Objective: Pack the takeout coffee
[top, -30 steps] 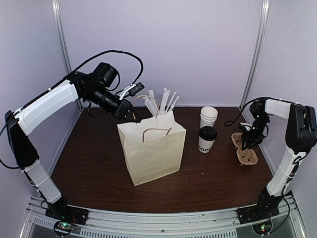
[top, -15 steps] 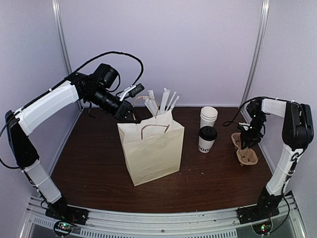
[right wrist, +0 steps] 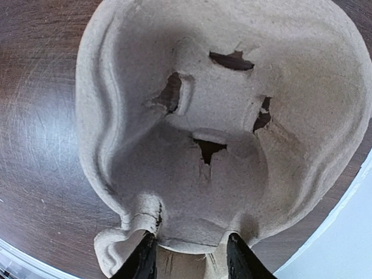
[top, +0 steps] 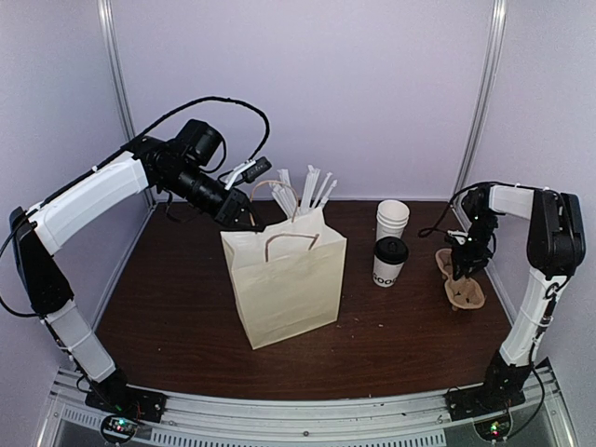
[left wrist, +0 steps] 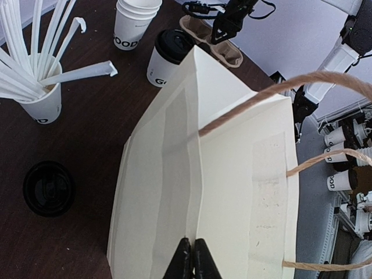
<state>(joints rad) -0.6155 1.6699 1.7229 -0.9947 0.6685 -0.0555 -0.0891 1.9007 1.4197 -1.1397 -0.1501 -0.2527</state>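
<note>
While the left pincer (left wrist: pixel 192 263) is clenched on the back rim of the paper bag (top: pixel 284 279), the takeout coffee (top: pixel 389 261) stands on the tabletop (top: pixel 186 307) at the bag's 3 o'clock.

Top view: the coffee is upright with its black lid on and apart from the bag, the stack of lidless cups (top: pixel 392 218) just behind it at 12 o'clock and the pulp cup carrier (top: pixel 463 291) at its 3 o'clock. Over there the right pincer (right wrist: pixel 192 258) is down on the carrier, its 2 fingers astride the narrow waist between the two cup wells, 1 each side; squeezing or merely straddling, I cannot tell. From the left wrist, a cup of white straws (left wrist: pixel 40 102) sits at the bag's 9 o'clock and a loose black lid (left wrist: pixel 48 188) lies flat at 8 o'clock.
</note>
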